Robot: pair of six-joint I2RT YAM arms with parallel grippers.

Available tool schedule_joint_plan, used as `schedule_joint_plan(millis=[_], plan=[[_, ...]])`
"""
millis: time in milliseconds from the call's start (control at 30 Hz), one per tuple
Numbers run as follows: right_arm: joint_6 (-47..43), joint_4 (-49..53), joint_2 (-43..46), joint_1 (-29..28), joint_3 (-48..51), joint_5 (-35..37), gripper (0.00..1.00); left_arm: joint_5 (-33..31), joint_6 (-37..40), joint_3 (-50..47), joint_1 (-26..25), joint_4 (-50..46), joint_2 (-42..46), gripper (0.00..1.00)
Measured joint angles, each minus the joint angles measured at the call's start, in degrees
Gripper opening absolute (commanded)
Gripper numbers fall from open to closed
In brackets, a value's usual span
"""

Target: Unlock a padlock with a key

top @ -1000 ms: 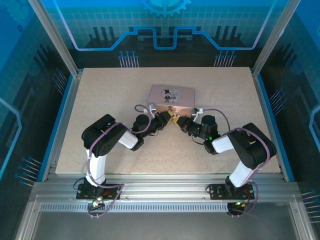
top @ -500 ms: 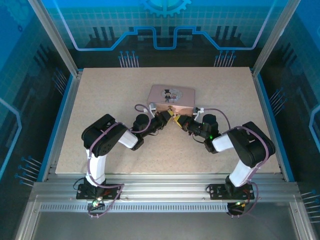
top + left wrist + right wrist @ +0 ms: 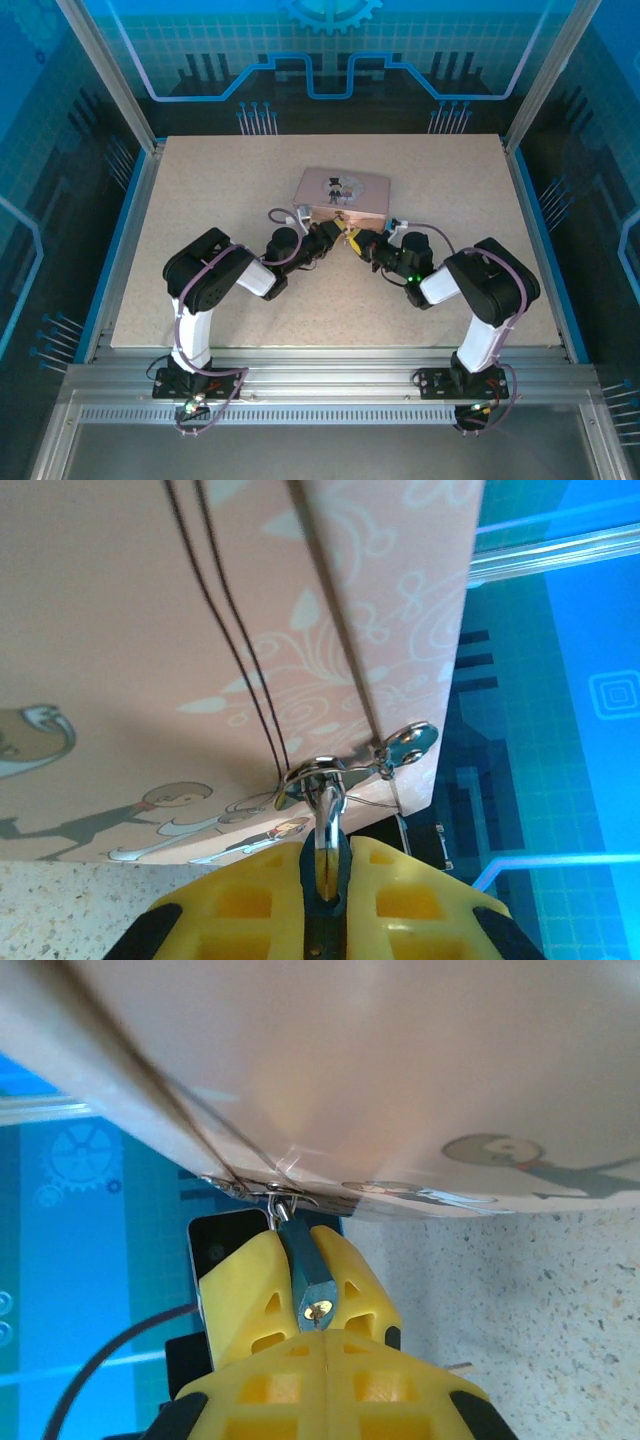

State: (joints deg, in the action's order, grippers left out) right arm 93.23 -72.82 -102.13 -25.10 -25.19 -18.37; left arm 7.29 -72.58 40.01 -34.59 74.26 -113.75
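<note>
Two closed claws: left claw (image 3: 325, 858) tight on the padlock (image 3: 305, 1265), right claw (image 3: 325, 1356) shut, its hold unclear.

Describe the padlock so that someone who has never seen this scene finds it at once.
Find the pink tin on the table. From the clasp on its near side hangs the padlock, pinched between the yellow fingers of the left gripper. Alone there, it is a small blue-grey block with a brass keyhole.
</note>
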Motion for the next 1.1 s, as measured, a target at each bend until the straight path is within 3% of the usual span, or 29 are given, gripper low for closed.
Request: schedule_joint_plan(millis=[400, 933, 1000, 1100], plan=[[1.7, -1.6, -3.3, -2.5, -1.2, 5.1, 0.0, -1.0, 0.0, 0.0, 0.3, -1.7, 0.0, 0.0], [2.9, 10.5, -3.7, -3.0, -10.5, 6.2, 0.0, -4.8, -0.6, 0.4, 1.6, -1.0, 0.0, 0.0], [2.7, 11.0, -3.7, -3.0, -10.8, 6.1, 0.06, -4.8, -0.6, 0.3, 1.7, -1.1, 0.0, 0.0], [1.6, 12.6, -3.7, -2.5, -11.5, 4.5, 0.21, -5.0, -0.6, 0.3, 1.8, -1.2, 0.0, 0.0]])
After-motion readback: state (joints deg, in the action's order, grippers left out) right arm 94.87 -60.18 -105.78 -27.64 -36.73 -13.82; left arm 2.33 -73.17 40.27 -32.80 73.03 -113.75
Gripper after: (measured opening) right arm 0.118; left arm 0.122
